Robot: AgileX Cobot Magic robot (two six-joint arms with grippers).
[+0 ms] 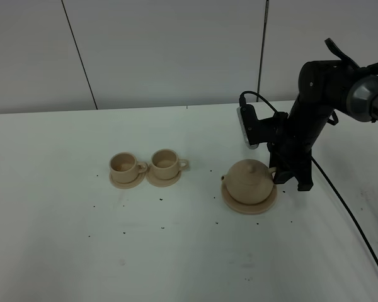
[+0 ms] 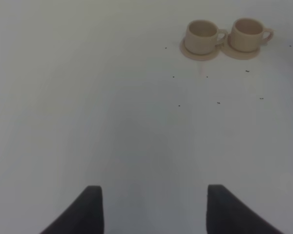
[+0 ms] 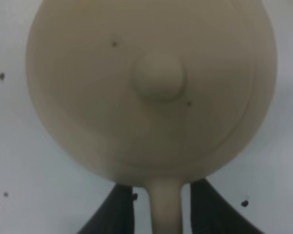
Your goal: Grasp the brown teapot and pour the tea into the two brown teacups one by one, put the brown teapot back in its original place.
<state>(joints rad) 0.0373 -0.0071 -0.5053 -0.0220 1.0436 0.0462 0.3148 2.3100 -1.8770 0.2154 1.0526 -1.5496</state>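
Looking down from the high camera, the brown teapot [image 1: 247, 178] sits upright with its lid on, resting on the wide saucer [image 1: 252, 209] right of the middle of the white bench [image 1: 50, 220]. Well apart from it to the left stand the two brown teacups [image 1: 122, 165] [image 1: 164, 160], side by side and upright, each on its own small saucer [image 1: 126, 183], both handles turned toward the teapot's side. Dark specks [image 1: 161, 200] are scattered over the bench in front of them. The right arm [image 1: 315, 100] comes in from the right edge and bends down, bringing the right end effector [image 1: 282, 173] low against the teapot's handle side; from this height I cannot tell whether the fingers touch the pot. In the left wrist view, the left end effector [image 2: 154, 195] hangs over bare bench with its two dark fingers [image 2: 90, 212] spread wide and nothing between them, and the two cups show far off ahead of it. In the right wrist view, the teapot fills most of the frame from above, its lid knob [image 3: 158, 75] near the centre. Its loop handle [image 3: 166, 207] runs between the two dark fingers [image 3: 118, 212] of the right end effector. A thin strip of bench shows on either side of the handle, so the fingers straddle it, apart and not clamped.
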